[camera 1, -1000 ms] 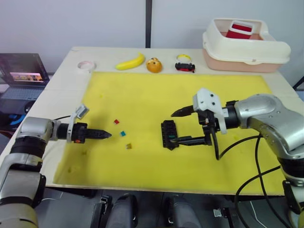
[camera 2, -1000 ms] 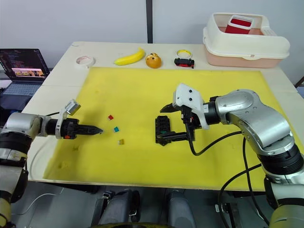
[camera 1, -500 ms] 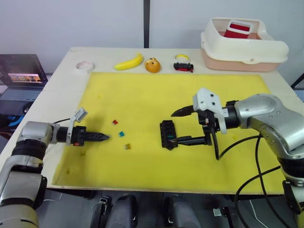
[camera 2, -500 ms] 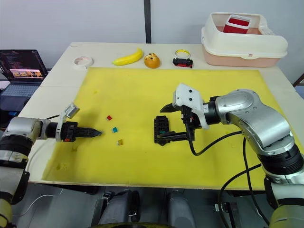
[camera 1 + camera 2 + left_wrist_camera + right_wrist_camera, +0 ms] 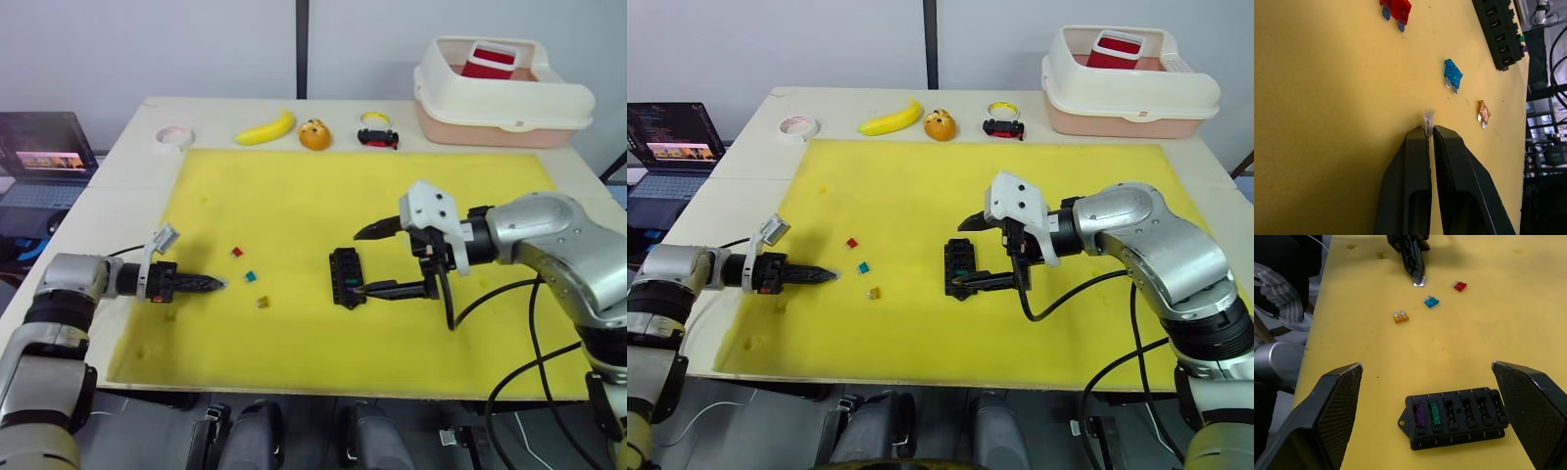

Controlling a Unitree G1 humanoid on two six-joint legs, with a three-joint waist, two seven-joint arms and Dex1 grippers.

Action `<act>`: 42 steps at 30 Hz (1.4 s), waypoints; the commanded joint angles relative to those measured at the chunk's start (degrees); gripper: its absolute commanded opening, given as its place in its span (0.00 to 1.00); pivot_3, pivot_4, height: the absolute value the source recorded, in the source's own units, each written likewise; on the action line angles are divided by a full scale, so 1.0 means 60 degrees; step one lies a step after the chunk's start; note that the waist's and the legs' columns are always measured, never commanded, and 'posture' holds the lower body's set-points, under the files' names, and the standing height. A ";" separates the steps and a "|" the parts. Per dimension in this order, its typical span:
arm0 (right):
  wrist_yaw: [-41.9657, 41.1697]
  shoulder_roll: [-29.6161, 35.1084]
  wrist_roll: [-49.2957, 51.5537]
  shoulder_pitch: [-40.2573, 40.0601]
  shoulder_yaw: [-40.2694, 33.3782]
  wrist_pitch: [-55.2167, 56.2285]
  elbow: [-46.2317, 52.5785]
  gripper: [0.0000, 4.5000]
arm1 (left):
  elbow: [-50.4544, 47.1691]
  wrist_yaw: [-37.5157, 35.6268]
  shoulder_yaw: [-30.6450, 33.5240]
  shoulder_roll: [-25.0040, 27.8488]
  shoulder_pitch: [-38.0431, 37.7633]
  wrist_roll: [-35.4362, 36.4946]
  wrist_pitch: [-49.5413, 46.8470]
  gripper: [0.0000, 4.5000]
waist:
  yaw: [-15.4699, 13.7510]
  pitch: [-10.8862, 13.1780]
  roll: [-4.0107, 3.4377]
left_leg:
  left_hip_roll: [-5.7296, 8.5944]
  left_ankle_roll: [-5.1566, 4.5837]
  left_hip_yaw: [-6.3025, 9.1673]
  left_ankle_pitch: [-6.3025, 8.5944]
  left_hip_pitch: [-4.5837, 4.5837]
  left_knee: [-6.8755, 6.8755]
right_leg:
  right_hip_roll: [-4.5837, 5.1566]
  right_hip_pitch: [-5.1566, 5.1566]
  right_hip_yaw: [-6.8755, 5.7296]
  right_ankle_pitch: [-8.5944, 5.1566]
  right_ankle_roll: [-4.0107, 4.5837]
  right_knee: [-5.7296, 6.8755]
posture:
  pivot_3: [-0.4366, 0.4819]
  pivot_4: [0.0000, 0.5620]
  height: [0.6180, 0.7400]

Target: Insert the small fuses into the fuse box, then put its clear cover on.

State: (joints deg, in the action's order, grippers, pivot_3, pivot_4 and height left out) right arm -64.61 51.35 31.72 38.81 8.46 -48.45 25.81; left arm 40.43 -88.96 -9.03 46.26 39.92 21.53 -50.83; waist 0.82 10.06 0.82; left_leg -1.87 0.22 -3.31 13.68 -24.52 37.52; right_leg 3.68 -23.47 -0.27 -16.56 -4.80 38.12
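Fuse box (image 5: 1455,418), between my released right pincer (image 5: 1432,418)'s fingers: purple fuse (image 5: 1419,414) and green fuse (image 5: 1434,413) seated, other slots open; left pincer (image 5: 1430,132) clenched on a clear-grey fuse (image 5: 1428,119); red fuse (image 5: 1396,7), teal fuse (image 5: 1452,75), amber fuse (image 5: 1483,112) loose just beyond it; I judge cover unfitted.

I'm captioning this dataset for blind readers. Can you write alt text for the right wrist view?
A black fuse box lies on a yellow mat between the right gripper's wide-open fingers, with a purple fuse and a green fuse already seated. Beyond it lie amber, teal and red fuses, and the left gripper pinches a small clear fuse.
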 commanded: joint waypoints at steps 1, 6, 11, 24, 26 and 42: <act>-0.0027 0.0106 0.0032 0.0087 -0.0112 0.0102 0.0243 1.00 | -0.0123 0.0071 0.0199 0.0196 -0.0212 -0.0055 -0.0142 0.07 | 0.0005 0.0000 0.0000 | 0.0000 0.0000 0.0000 0.0000 0.0000 0.0000 | 0.0000 0.0000 0.0000 0.0000 0.0000 0.0000 | 0.48 0.27 1.00; -0.0035 0.0090 0.0013 0.0128 -0.0078 0.0113 0.0207 1.00 | -0.0356 0.0170 0.0368 0.0256 -0.0242 -0.0048 -0.0033 0.07 | 0.0002 0.0000 0.0000 | 0.0000 0.0000 0.0000 0.0000 0.0000 -0.0001 | 0.0001 -0.0001 0.0001 0.0000 0.0000 0.0000 | 0.48 0.27 1.00; -0.0018 0.0064 0.0000 0.0145 -0.0046 0.0125 0.0195 1.00 | -0.0359 0.0162 0.0460 0.0306 -0.0202 0.0007 -0.0090 0.07 | 0.0002 0.0000 0.0000 | 0.0000 0.0000 0.0000 0.0000 0.0000 -0.0001 | 0.0000 -0.0001 0.0000 0.0000 0.0000 0.0000 | 0.48 0.27 1.00; -0.0002 0.0052 0.0065 0.0160 -0.0057 0.0064 0.0237 1.00 | -0.0715 0.0210 0.0667 0.0434 -0.0098 0.0135 -0.0101 0.03 | -0.0002 0.0000 0.0000 | 0.0000 0.0000 0.0000 0.0000 0.0000 -0.0001 | -0.0001 -0.0001 0.0000 0.0000 0.0000 0.0000 | 0.48 0.27 1.00; 0.0025 0.0025 0.0186 0.0182 -0.0126 -0.0054 0.0264 1.00 | -0.1201 0.0179 0.0897 0.0510 0.0085 0.0430 -0.0373 0.03 | -0.0010 0.0001 0.0002 | 0.0000 0.0000 0.0001 0.0000 -0.0001 -0.0001 | 0.0000 -0.0001 0.0000 0.0000 0.0000 0.0000 | 0.48 0.27 1.00; 0.3538 -0.2663 0.4942 0.1601 -0.2794 -0.4540 -0.0716 1.00 | -0.7273 0.1472 0.2375 -0.0872 0.1372 0.3948 -0.1752 0.03 | -0.0017 0.0020 0.0037 | 0.0004 0.0001 0.0042 -0.0001 -0.0035 0.0029 | 0.0008 0.0006 -0.0013 0.0002 -0.0001 0.0002 | 0.48 0.27 1.00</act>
State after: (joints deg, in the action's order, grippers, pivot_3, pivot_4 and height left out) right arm -46.03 35.83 58.03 46.87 -5.82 -73.76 21.56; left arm -0.83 -81.01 3.72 41.10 46.77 43.00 -61.93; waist 0.72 10.18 1.05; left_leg -1.85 0.22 -3.05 13.68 -24.73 37.70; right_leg 3.73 -23.44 -0.35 -16.55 -4.81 38.14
